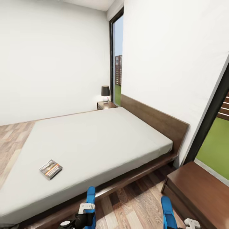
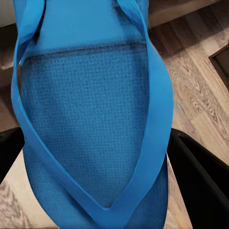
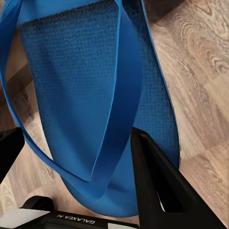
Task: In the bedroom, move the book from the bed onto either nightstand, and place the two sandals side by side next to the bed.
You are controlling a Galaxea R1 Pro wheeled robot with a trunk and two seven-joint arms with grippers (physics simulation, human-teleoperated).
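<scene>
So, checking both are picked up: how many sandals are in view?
2. One sandal is held in the left pincer, the other in the right pincer.

We read "GALAXEA" followed by what looks like "A1", printed upside down on the black band of the right gripper (image 3: 76, 191) body in the right wrist view; the book (image 1: 51, 169) cover carries lettering on the bed, too small for us to read

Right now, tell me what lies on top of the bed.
On the bed lies only the book, flat near the mattress's near edge. The rest of the visible mattress is bare. Its nearest corner is cut off by the frame.
</scene>
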